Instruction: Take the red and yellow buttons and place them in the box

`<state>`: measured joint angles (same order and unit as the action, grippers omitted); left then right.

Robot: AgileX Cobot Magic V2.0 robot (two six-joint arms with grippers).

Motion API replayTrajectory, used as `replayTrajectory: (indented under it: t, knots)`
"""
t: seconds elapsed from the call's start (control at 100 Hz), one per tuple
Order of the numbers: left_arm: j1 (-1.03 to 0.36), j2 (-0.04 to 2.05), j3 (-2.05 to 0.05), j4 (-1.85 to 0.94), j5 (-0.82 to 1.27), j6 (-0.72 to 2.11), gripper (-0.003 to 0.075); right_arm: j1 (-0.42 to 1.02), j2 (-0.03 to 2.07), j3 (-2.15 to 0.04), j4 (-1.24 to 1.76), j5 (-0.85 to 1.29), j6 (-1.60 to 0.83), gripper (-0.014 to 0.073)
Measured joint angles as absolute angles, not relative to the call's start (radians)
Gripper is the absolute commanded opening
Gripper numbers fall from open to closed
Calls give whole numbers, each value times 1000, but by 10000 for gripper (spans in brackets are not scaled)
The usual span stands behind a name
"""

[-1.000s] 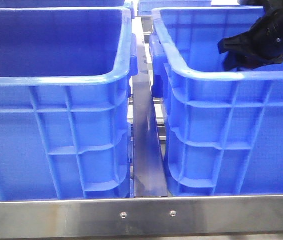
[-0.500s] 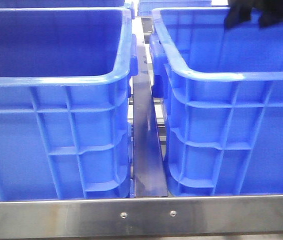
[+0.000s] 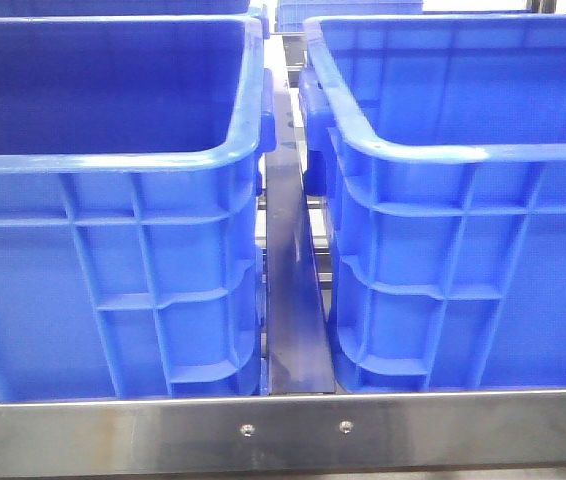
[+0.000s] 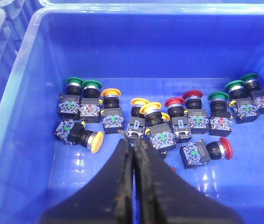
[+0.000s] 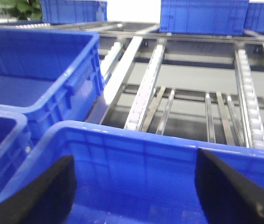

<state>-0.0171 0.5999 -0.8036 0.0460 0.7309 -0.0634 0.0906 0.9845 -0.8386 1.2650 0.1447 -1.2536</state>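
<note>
In the left wrist view a blue crate (image 4: 24, 70) holds a row of push buttons on black switch bodies. The yellow-capped ones (image 4: 111, 93) (image 4: 150, 108) stand mid-row, and another yellow one (image 4: 95, 141) lies on its side. Red-capped buttons (image 4: 174, 101) (image 4: 193, 94) stand to their side, and one red button (image 4: 225, 147) lies flat. A tiny red piece (image 4: 173, 168) rests on the crate floor. My left gripper (image 4: 134, 142) hangs shut and empty just short of the yellow buttons. My right gripper (image 5: 134, 156) is open wide above another blue crate (image 5: 136, 140). Neither gripper shows in the front view.
Green-capped buttons (image 4: 91, 84) (image 4: 234, 85) sit at both ends of the row. The front view shows two tall blue crates (image 3: 113, 160) (image 3: 463, 150) with a metal divider (image 3: 293, 300) between them. Beyond the right gripper lie roller rails (image 5: 146, 88) and more blue crates (image 5: 38, 70).
In the front view the right arm, which was inside the right crate, rose and left the picture at the top right.
</note>
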Motion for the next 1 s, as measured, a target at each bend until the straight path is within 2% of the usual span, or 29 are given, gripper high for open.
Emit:
replayTrajectory:
  t: [0.17,0.41,0.53,0.58,0.65,0.8,0.85,0.92,1.0]
  knots:
    - [-17,600,-804,46,731,-62,-19,91,817,-715,1265,147,-1254,339]
    - [-17,600,-804,46,733,-62,-18,91,676,-601,1265,122,-1254,-95]
    - [-17,600,-804,46,739,-62,2,91,653,-593,1265,110,-1254,-104]
    - [-17,600,-804,46,744,-62,45,91,653,-593,1265,109,-1254,-104]
    - [-17,602,-804,46,752,-62,152,91,653,-592,1265,109,-1254,-104]
    - [-17,620,-804,21,758,-55,526,91,653,-589,1265,106,-1254,-104]
    - [-17,632,-804,11,758,-55,615,91,653,-589,1265,106,-1254,-104]
    - [-17,656,-804,0,758,-53,670,91,653,-589,1265,106,-1254,-104]
    - [-17,701,-804,-19,748,-53,672,91,653,-589,1265,106,-1254,-104]
